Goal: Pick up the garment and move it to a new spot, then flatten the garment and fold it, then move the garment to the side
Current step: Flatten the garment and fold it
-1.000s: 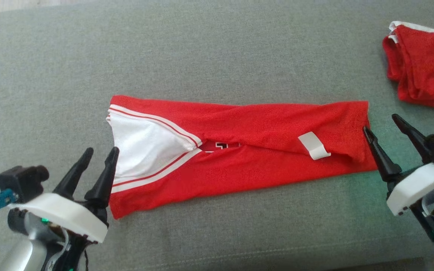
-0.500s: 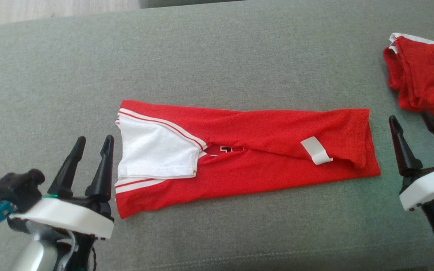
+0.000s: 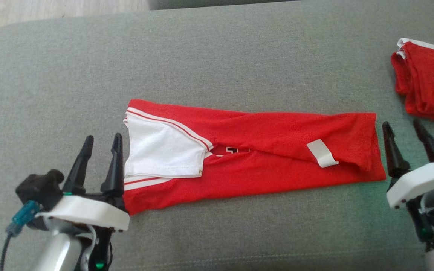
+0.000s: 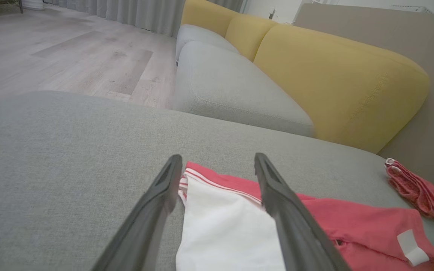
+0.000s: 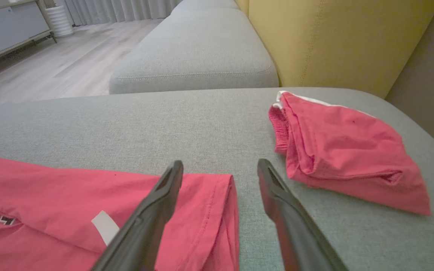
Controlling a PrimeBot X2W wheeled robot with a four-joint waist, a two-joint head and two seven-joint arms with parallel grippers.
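— Two ends, two questions. Left fingers (image 3: 114, 165) first?
— Spread wide, pinching nothing, just beside the white-panelled end of the long red fabric garment (image 3: 262, 158), toward the left edge of the grey fabric sofa cushion (image 3: 217, 56).
— Right fingers (image 3: 393, 154)?
— Spread likewise, empty, just beside the plain red hem at the other end.
— Garment itself?
— Lying flat across the middle of the cushion, already doubled lengthways into a narrow strip, small white tag (image 3: 322, 152) on top near the right end. Well apart from the second folded red garment (image 3: 428, 82) at the far right corner.
— Step in hand, then?
— Folding, by the look of it; probably end to end next. Calls for closing on one end through all layers, lifting low, carrying it across, corners matched.
— Risk?
— Layers slipping apart mid-carry.
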